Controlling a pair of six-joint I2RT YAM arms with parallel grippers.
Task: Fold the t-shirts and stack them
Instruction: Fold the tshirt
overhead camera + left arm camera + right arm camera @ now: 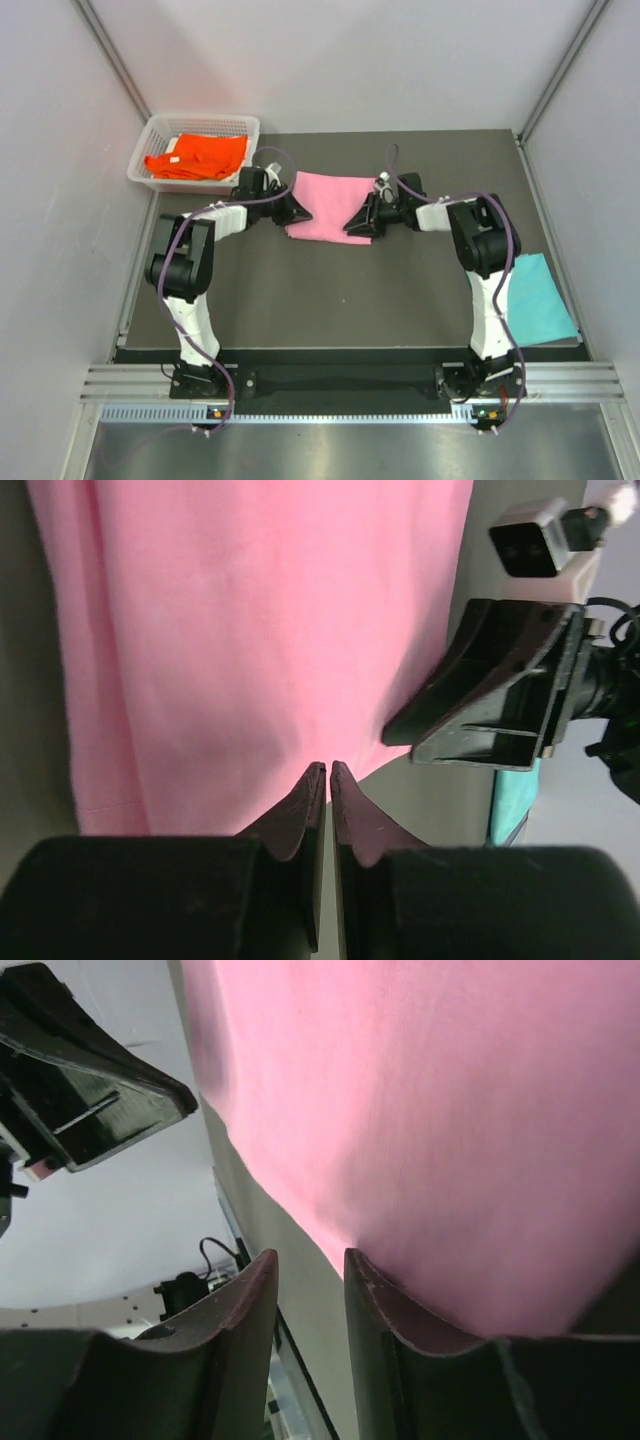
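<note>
A light pink t-shirt (332, 203) lies folded flat at the back middle of the dark table (330, 300). My left gripper (297, 212) sits at its left near corner. In the left wrist view its jaws are closed to a thin slit on the shirt's (260, 630) edge, the gripper (328, 767) low over the table. My right gripper (357, 225) is at the shirt's right near corner. It stands open (310, 1255), one finger (375, 1290) against the pink cloth (450, 1110), nothing between the jaws. A bright orange t-shirt (197, 157) lies in the basket. A teal t-shirt (540, 298) lies flat at the right.
The white mesh basket (150, 140) stands at the table's back left corner. Grey walls close in on both sides and behind. The two grippers face each other closely across the shirt's near edge, each showing in the other's wrist view.
</note>
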